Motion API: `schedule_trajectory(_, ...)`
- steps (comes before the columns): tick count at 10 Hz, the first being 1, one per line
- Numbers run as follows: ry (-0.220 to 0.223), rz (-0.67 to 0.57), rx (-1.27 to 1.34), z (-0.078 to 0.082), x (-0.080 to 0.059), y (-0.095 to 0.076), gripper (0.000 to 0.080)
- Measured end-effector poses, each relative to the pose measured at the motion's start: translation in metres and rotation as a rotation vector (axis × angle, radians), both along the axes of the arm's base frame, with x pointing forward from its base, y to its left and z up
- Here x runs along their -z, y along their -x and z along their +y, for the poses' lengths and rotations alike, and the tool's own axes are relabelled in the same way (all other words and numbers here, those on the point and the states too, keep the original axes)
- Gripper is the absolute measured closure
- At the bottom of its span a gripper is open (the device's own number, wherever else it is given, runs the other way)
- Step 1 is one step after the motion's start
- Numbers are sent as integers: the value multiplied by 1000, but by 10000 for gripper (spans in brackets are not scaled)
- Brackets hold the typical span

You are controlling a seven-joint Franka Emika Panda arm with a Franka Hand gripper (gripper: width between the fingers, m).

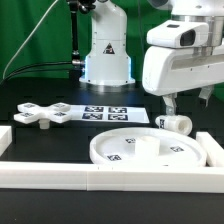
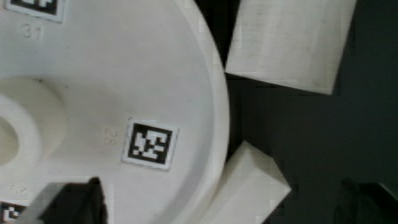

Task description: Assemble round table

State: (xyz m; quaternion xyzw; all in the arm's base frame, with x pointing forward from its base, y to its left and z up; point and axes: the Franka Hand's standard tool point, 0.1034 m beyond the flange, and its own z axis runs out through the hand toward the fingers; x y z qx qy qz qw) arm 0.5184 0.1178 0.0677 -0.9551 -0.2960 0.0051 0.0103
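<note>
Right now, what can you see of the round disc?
The round disc is white and plastic-looking, with a raised rim and a raised round hub at its centre. It lies flat on the black table, rim up, and carries black-and-white square tags. It sits close to the white border bars; whether it touches them cannot be told.

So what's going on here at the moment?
The arm's gripper hangs open and empty, above the round disc's right edge; the short post lies on its side on the black table. The round disc lies flat just in front of it. The cross piece sits apart on the exterior view's left, beside the marker board. As far as I can see, the three parts are separate.
</note>
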Motion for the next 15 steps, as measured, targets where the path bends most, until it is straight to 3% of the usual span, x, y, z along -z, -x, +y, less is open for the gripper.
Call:
schedule_trajectory(2,47,130,9,3,-1,12,151)
schedule_trajectory(5,246,290,132,1,-3,34,151)
schedule_trajectory(10,390,572,128,-1,4,44,151)
schedule_trajectory(12,468,717,149,-2,20,47,151)
schedule_trajectory(14,507,787,137,4,33,53,151)
schedule_trajectory(15,502,783,135,6,41,53,151)
